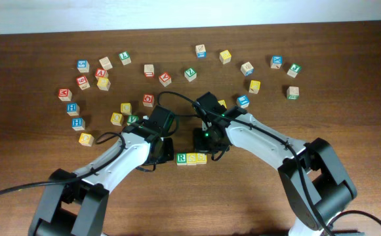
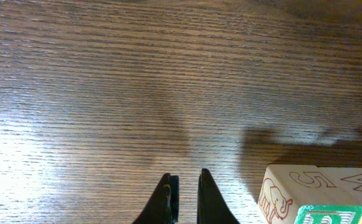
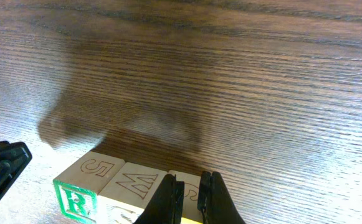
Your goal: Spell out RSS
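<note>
Three letter cubes stand touching in a row at the table's middle: a green-faced R cube (image 1: 181, 158), a yellow-faced cube (image 1: 191, 158) and a second yellow-faced cube (image 1: 201, 158). In the right wrist view the R cube (image 3: 75, 200) is at the left, the middle cube (image 3: 134, 183) beside it, and the third cube (image 3: 191, 176) lies under my fingertips. My right gripper (image 3: 191, 182) (image 1: 206, 145) is shut and empty just above that third cube. My left gripper (image 2: 185, 180) (image 1: 167, 152) is shut and empty over bare wood, just left of the R cube (image 2: 305, 186).
Several other lettered cubes lie scattered across the far half of the table, among them a red one (image 1: 148, 99), a blue one (image 1: 242, 101), a yellow one (image 1: 85, 138) and a green one (image 1: 293, 92). Both arms cross the near half.
</note>
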`<move>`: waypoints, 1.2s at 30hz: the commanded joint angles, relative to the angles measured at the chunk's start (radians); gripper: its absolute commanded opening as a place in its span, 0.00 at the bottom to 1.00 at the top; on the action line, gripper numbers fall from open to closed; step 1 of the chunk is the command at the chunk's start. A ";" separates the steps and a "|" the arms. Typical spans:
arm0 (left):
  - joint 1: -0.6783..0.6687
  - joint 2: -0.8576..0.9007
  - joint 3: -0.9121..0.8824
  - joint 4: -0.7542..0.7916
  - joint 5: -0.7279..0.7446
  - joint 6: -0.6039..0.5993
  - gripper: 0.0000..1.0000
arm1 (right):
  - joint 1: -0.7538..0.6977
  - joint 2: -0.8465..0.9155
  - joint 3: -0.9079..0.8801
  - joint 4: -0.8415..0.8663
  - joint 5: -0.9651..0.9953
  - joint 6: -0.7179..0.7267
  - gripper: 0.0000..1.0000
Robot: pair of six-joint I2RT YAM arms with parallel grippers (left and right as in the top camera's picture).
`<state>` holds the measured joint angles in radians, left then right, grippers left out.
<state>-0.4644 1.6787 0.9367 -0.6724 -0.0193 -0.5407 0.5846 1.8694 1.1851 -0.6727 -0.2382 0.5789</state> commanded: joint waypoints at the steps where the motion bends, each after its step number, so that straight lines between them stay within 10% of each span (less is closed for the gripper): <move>1: -0.004 0.012 -0.006 -0.002 -0.011 -0.013 0.06 | 0.007 0.002 -0.002 -0.001 -0.020 -0.018 0.04; 36: -0.004 0.012 -0.006 0.001 -0.010 -0.013 0.08 | 0.001 0.001 0.002 0.005 -0.052 -0.051 0.04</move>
<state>-0.4644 1.6787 0.9367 -0.6720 -0.0193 -0.5434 0.5846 1.8694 1.1851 -0.6750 -0.2905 0.5381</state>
